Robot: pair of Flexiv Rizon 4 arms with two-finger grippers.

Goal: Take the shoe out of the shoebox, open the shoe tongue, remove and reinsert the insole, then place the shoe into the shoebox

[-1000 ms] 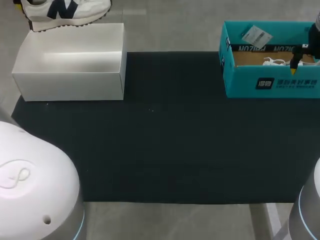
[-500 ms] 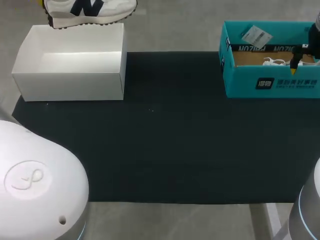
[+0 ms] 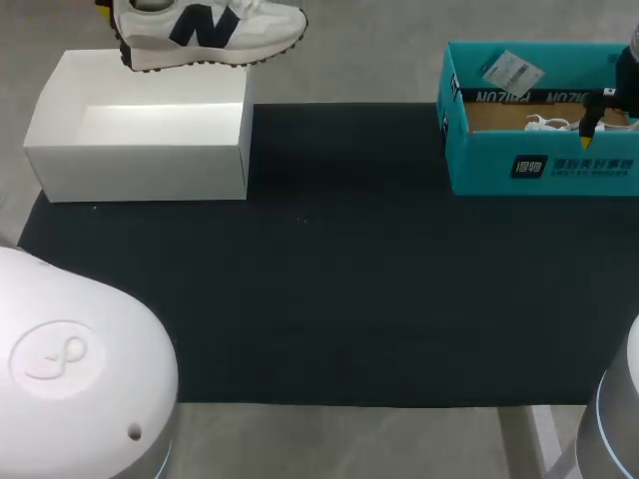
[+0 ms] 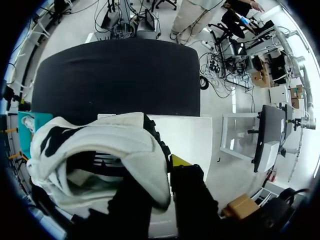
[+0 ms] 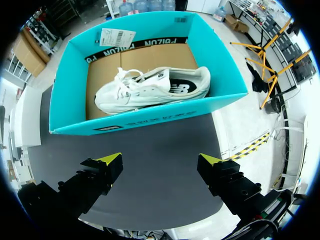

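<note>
White shoe (image 3: 205,32) hung clamped at its heel in the left gripper (image 4: 160,174) above the far rim of the white shoebox (image 3: 140,170), while the right gripper (image 5: 161,162), fingers spread, faced the teal box (image 5: 145,122).

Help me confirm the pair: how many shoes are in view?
2. One shoe hangs from the left pincer above the white box; the other shoe lies inside the teal box. None seems hidden.
</note>
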